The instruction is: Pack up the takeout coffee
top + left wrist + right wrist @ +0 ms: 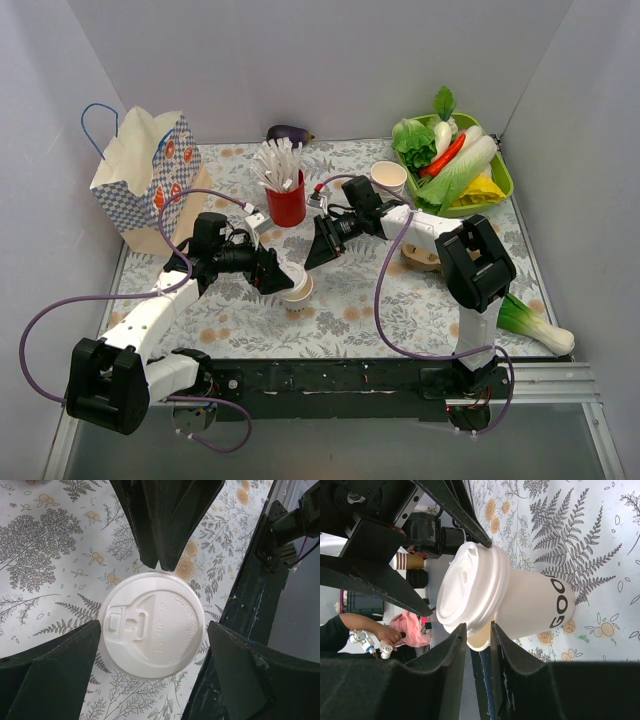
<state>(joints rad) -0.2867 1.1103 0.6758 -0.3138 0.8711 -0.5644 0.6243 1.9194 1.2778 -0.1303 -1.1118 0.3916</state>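
**1. Progress.** We find the coffee cup [298,291] standing on the table [330,325], near the middle and towards the near edge, with its lid [165,645] tilted and only partly on. The paper bag [150,180] stands open at about 10 o'clock from the cup, well apart from it. We judge the lidding still under way and the packing not yet begun. What is left is to seat the lid and press it on, take a firm hold, lift, carry towards 10 o'clock and lower the cup into the bag.

**2. End effectors.** The left gripper [154,632] is spread wide and straddles the cup. In its wrist view one finger sits at 8 o'clock of the lid and the other at 4 o'clock. The 8 o'clock finger is at the lid's edge and the other is just beside it; we cannot tell whether either one presses. The right gripper [477,632] has its fingers drawn nearly together at the lid's rim, at 12 o'clock in the left wrist view. It does not appear to pinch that rim.

**3. Orientation.** The cup is upright, with its long axis vertical, base on the table and lid tilted. The drinking opening lies at 9 o'clock in the left wrist view. The printed letters on the cup wall face the right wrist camera.
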